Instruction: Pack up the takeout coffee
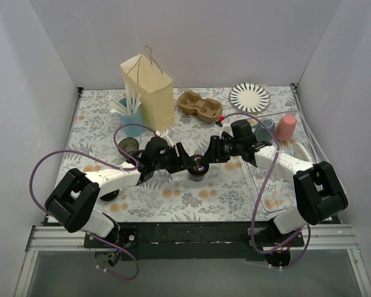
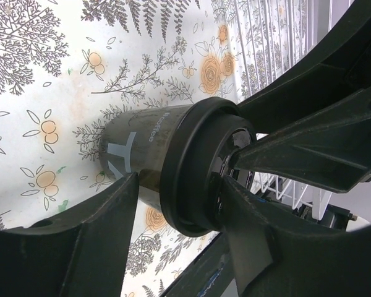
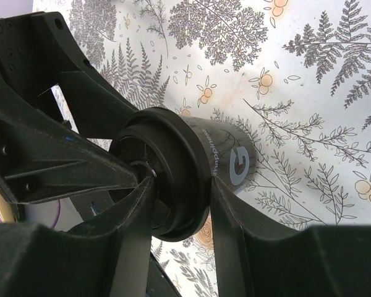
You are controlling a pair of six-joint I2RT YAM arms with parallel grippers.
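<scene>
The takeout coffee (image 1: pixel 198 169) is a small dark cup with a black lid (image 2: pixel 185 173), standing on the floral cloth at the table's middle. Both arms meet at it from either side. My left gripper (image 1: pixel 189 166) has one finger against the cup wall (image 2: pixel 136 148) under the lid rim and the other on the lid top; the left gripper (image 2: pixel 179 179) is partly open at the cup. My right gripper (image 1: pixel 209 159) holds it, its fingers placed the same way. In the right wrist view the right gripper (image 3: pixel 180 182) pinches the lid (image 3: pixel 173 154) above the printed cup body (image 3: pixel 235 161).
A tall paper bag (image 1: pixel 149 86) stands at the back, with a blue cup of white utensils (image 1: pixel 131 117) to its left. Behind lie a cardboard cup carrier (image 1: pixel 200 105) and a striped plate (image 1: pixel 249 97). A pink cup (image 1: pixel 287 127) and a wire rack (image 1: pixel 284 173) sit right; a flat black lid (image 1: pixel 128 146) lies left.
</scene>
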